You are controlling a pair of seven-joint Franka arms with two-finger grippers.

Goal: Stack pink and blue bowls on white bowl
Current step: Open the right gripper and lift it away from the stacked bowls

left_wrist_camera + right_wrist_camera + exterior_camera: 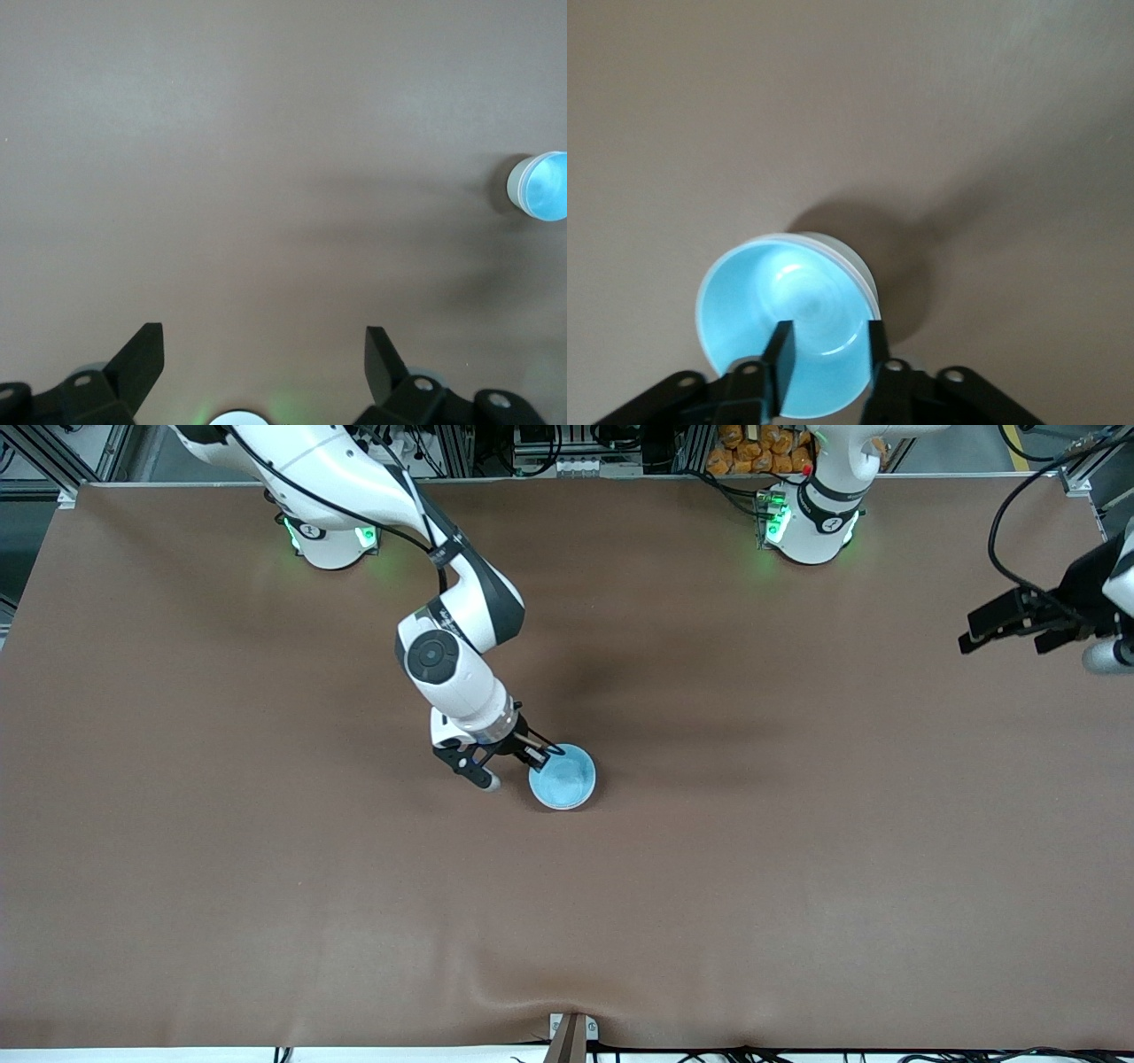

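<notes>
The light blue bowl (563,778) sits in the middle of the table, nested on a pale bowl of which only a whitish rim (843,255) shows beneath it. I cannot tell a pink bowl apart in the stack. My right gripper (543,751) is low at the blue bowl's rim on the side toward the robots' bases. In the right wrist view (827,350) it is open, with one finger inside the bowl (757,310) and the other at the rim. My left gripper (1010,624) waits open and empty, up at the left arm's end of the table.
The brown table mat (266,886) is bare around the stack. The left wrist view shows the stacked bowls (540,184) far off and only mat under my left gripper (264,354).
</notes>
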